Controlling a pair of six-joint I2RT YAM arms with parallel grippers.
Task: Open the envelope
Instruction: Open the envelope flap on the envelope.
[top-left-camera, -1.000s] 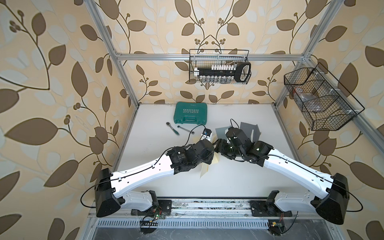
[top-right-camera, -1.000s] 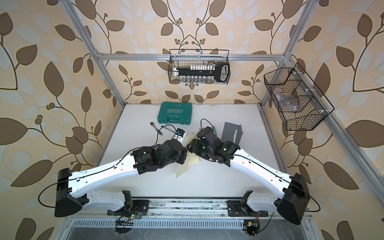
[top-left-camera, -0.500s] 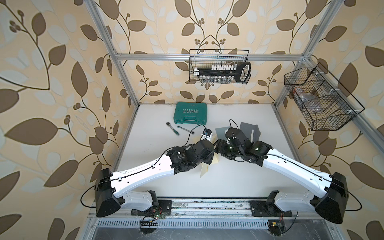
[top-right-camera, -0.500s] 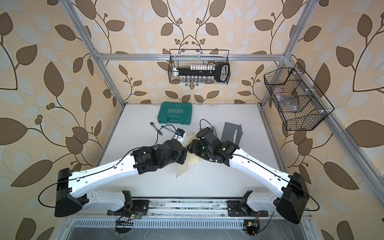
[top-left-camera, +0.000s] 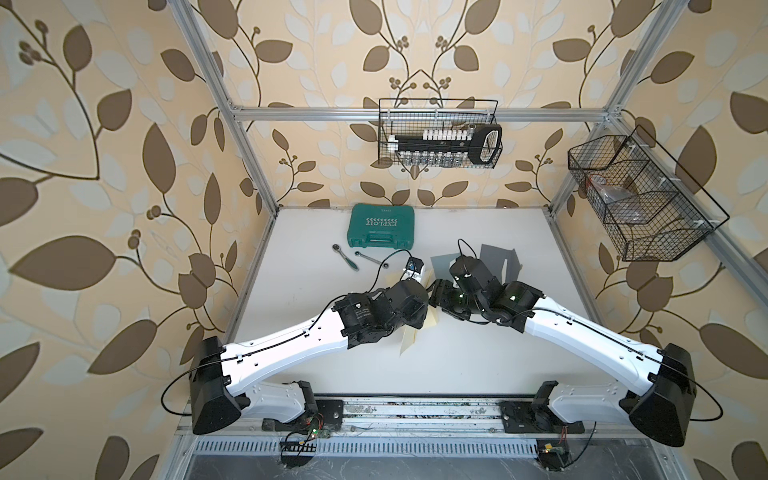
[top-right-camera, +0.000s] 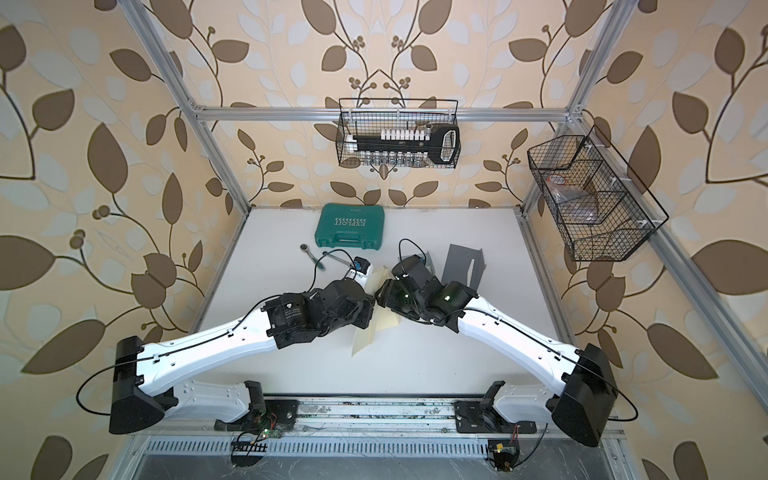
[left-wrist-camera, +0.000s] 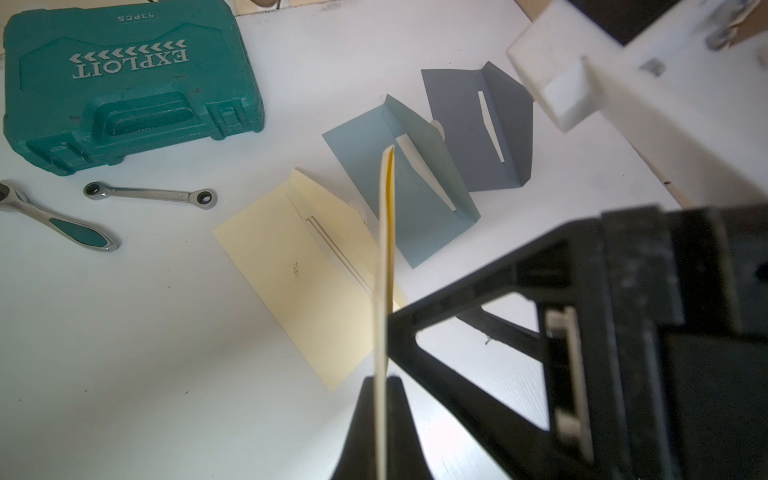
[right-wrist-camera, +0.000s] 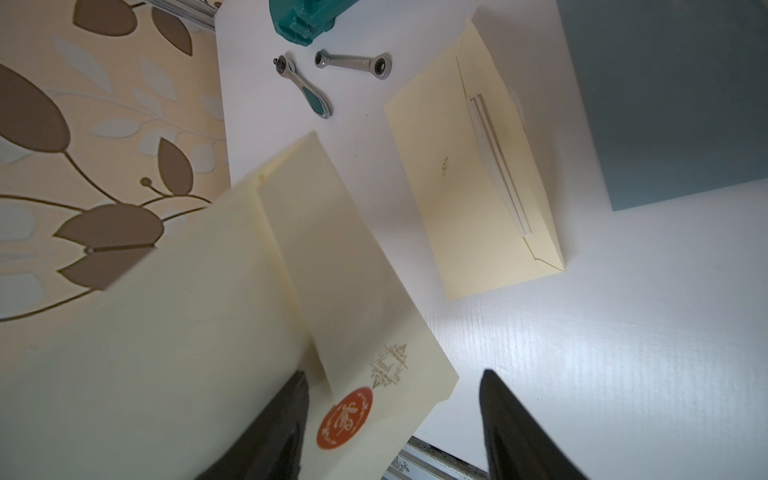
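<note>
Right now the left gripper (left-wrist-camera: 380, 419) is pinching the cream envelope (left-wrist-camera: 384, 249), jaws closed tight on its paper. In the left wrist view that envelope is standing edge-on, running up the middle of the frame. In both top views it is showing as a pale sliver (top-left-camera: 409, 336) just below the spot where the two wrists are meeting at centre frame, over the white table (top-left-camera: 478, 361). Whether its low corner is touching the table, I cannot tell.

Meanwhile the right gripper (right-wrist-camera: 395, 424) is facing the envelope's sealed side with its jaws standing apart, gripping nothing. One finger (right-wrist-camera: 282, 424) is sitting in front of the paper at the lower left of the right wrist frame, and the orange seal (right-wrist-camera: 345, 417) is lying between the two fingers, at the edge of the flap (right-wrist-camera: 353, 291).

Behind the action, a second cream envelope (left-wrist-camera: 299, 266) is lying flat mid-frame in the left wrist view. A blue-green envelope (left-wrist-camera: 415, 199) is just beside it and a grey envelope (left-wrist-camera: 478, 137) beyond that. At upper left, the green tool case (left-wrist-camera: 124, 83) is sitting with a ratchet (left-wrist-camera: 54, 220) and a small wrench (left-wrist-camera: 149, 194) close below it.
</note>
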